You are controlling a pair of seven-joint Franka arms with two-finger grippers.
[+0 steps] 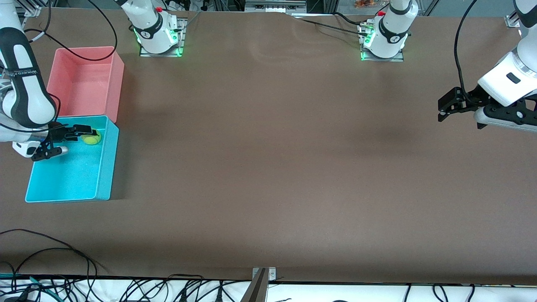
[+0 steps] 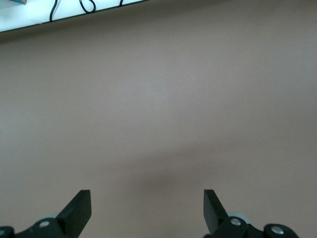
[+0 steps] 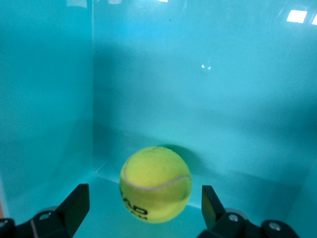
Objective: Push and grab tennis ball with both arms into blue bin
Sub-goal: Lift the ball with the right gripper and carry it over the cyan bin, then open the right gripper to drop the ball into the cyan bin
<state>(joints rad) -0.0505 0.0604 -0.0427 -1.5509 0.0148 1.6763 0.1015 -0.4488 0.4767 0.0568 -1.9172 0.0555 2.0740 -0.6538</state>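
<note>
tennis ball (image 3: 155, 184) between spread right end effector (image 3: 143, 208) fingers

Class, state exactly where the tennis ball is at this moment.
The tennis ball is inside the blue bin, near the bin's end beside the pink bin, at the right arm's end of the table. The open right gripper is at it, not clamping it.

The broad table covered in brown cloth (image 1: 268, 167) carried two rectangular plastic tubs at the right arm's end: a pink-red tub (image 1: 118, 79) toward the robots' edge and a light cyan-blue tub (image 1: 107, 167) touching it, nearer the front camera's edge.
</note>
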